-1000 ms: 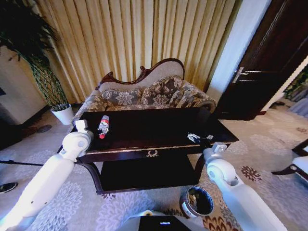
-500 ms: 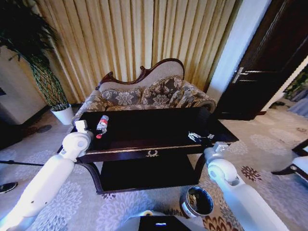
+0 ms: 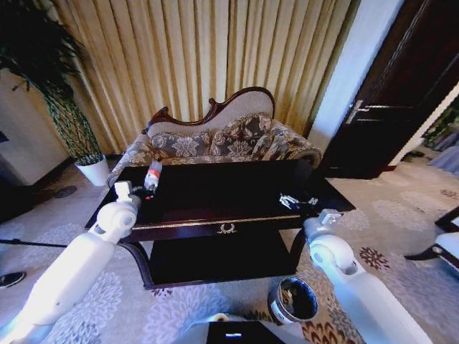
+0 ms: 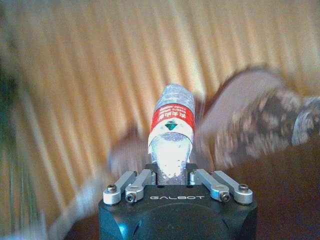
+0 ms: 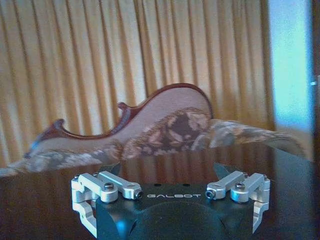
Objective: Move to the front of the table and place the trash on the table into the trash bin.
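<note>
Your left claw (image 4: pixel 170 172) is clamping the bottle (image 4: pixel 172 131) by its lower end and holding it tilted above the bench's (image 3: pixel 215 193) far left corner, red label up. Your right claw (image 5: pixel 170 192) is hovering with its jaws spread wide at the bench's near right edge, just beside the crumpled paper bits (image 3: pixel 290 202). The bin (image 3: pixel 293 299) is sitting on the carpet before the bench's right leg.

The word "GALBOT" is printed in pale capitals on the black body of the left gripper (image 4: pixel 171 165) and the right gripper (image 5: pixel 170 192). The bottle (image 4: pixel 171 131) has a red label; its characters are unreadable.
</note>
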